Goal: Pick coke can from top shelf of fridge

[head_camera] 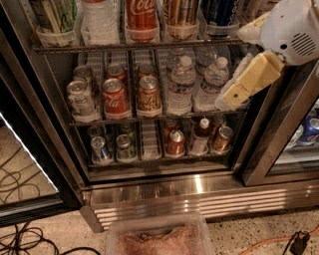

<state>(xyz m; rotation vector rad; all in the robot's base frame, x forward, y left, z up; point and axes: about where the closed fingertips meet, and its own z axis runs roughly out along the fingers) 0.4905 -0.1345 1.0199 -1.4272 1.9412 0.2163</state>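
Note:
The coke can (141,17), red with white script, stands on the top shelf (99,48) of the fridge (164,191), third lane from the left, behind a clear plastic cup; its top is cut off by the picture's edge. My gripper (230,99) hangs from the white arm (291,30) at the right, in front of the middle shelf's water bottles (182,87). It is below and to the right of the coke can and holds nothing that I can see.
A copper can (180,15) and a dark blue can (219,12) stand right of the coke can, a clear bottle (101,20) to its left. A second red can (114,97) is on the middle shelf. A plastic bin (159,236) and cables (20,234) lie on the floor.

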